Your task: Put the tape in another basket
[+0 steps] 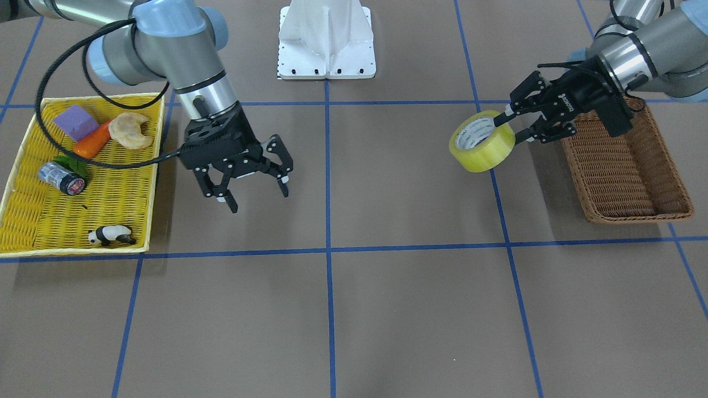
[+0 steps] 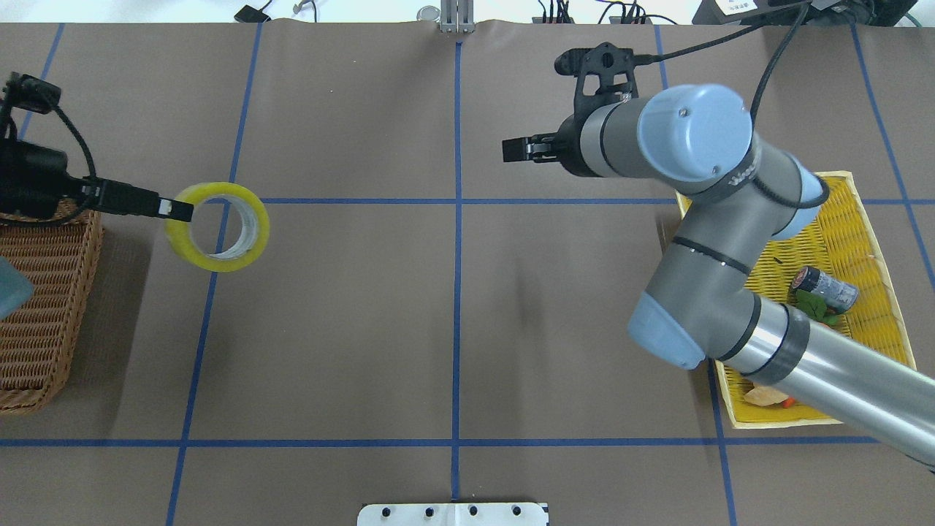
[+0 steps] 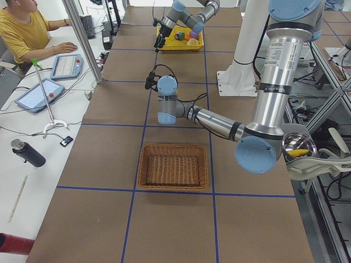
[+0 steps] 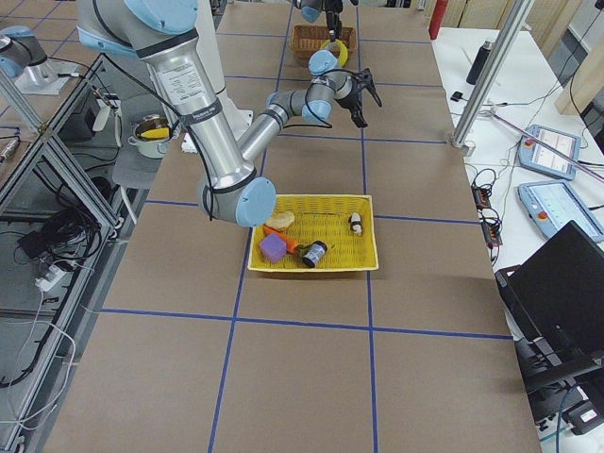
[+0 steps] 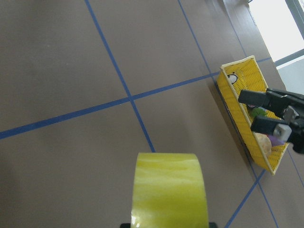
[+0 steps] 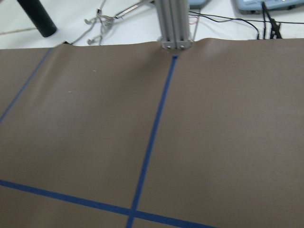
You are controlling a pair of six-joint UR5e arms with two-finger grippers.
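The tape (image 1: 482, 141) is a wide yellowish roll with a white printed core. My left gripper (image 1: 513, 128) is shut across its width, one finger on each flat side. It holds the roll off the table, just beside the brown wicker basket (image 1: 625, 166), not over it. The overhead view shows the tape (image 2: 218, 226), the left gripper (image 2: 177, 210) and the basket (image 2: 40, 292). The tape fills the bottom of the left wrist view (image 5: 168, 190). My right gripper (image 1: 258, 198) is open and empty, hanging beside the yellow tray (image 1: 33, 232).
The yellow tray holds a purple block (image 1: 76, 122), an orange carrot (image 1: 93, 142), a croissant (image 1: 131, 131), a small can (image 1: 62, 178) and a toy panda (image 1: 110, 235). A white mount (image 1: 326, 41) stands at the robot's side of the table. Blue tape lines cross the brown table.
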